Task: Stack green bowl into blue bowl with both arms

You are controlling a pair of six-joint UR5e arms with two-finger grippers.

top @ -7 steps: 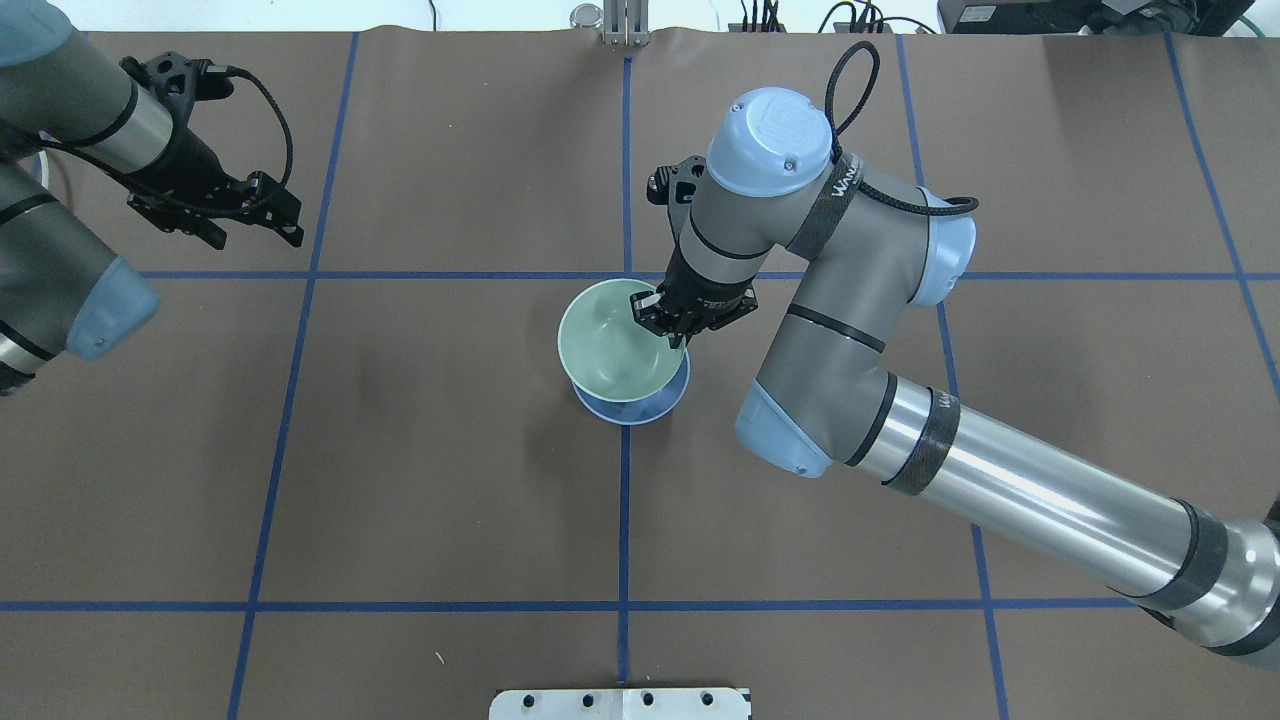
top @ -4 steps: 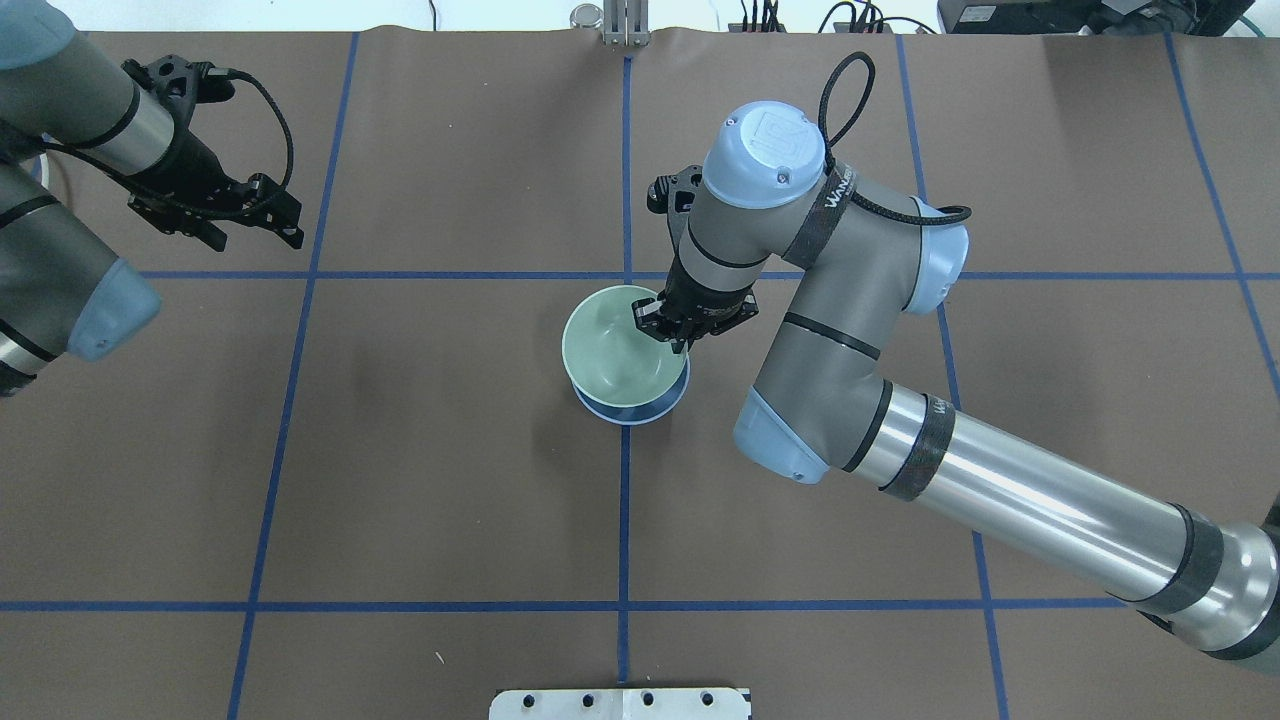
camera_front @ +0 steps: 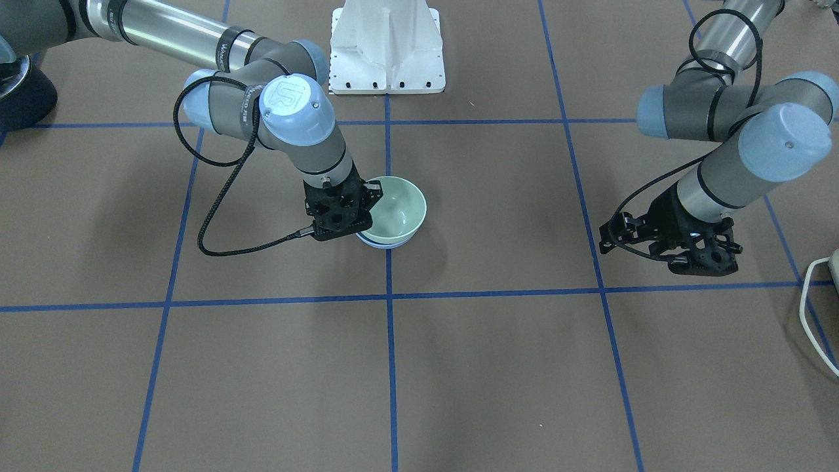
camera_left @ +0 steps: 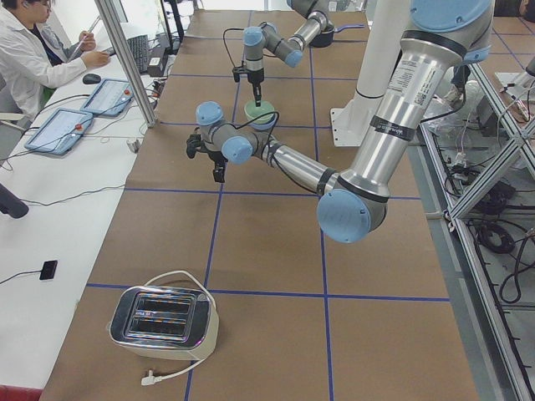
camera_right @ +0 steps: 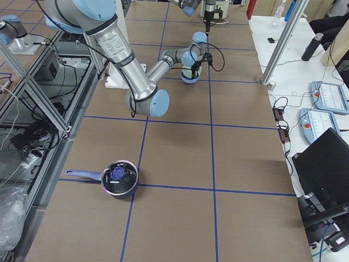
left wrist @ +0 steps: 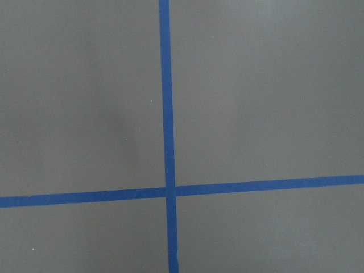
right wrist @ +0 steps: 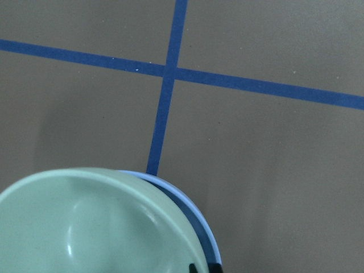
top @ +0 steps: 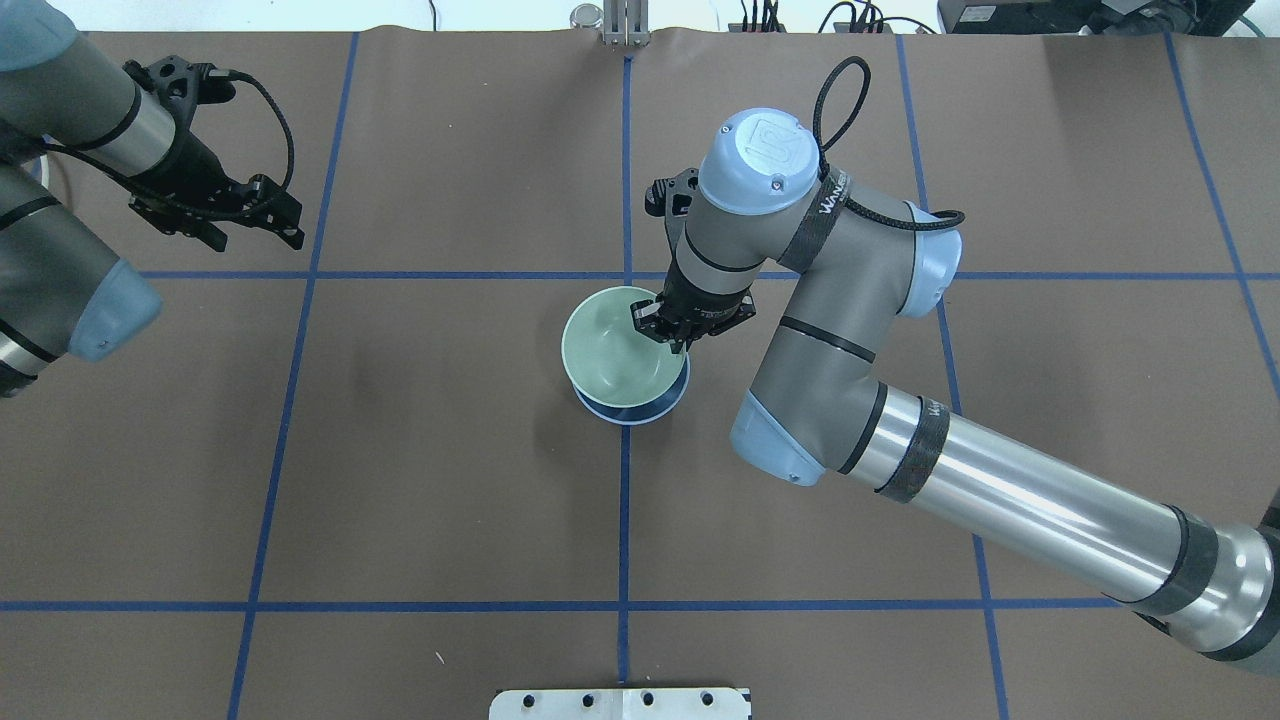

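Note:
The pale green bowl (top: 612, 345) sits tilted in the periwinkle-blue bowl (top: 640, 412) at the table's middle, on a blue tape line. Only the blue bowl's rim shows beneath it. My right gripper (top: 672, 325) is shut on the green bowl's right rim. In the front-facing view the green bowl (camera_front: 396, 206) is over the blue bowl (camera_front: 387, 244), with the right gripper (camera_front: 354, 216) at its edge. The right wrist view shows the green bowl (right wrist: 85, 227) inside the blue rim (right wrist: 200, 223). My left gripper (top: 255, 235) is open and empty at the far left, well apart from the bowls.
A white pedestal (camera_front: 387, 46) stands at the robot's side of the table. A toaster (camera_left: 163, 322) is at the left end and a dark pot (camera_right: 119, 178) at the right end. An operator (camera_left: 33, 58) sits beside the table. Blue tape lines (left wrist: 165, 136) grid the brown mat.
My right gripper has lowered the green bowl further into the blue bowl, so less of the blue rim shows. The left arm has barely moved.

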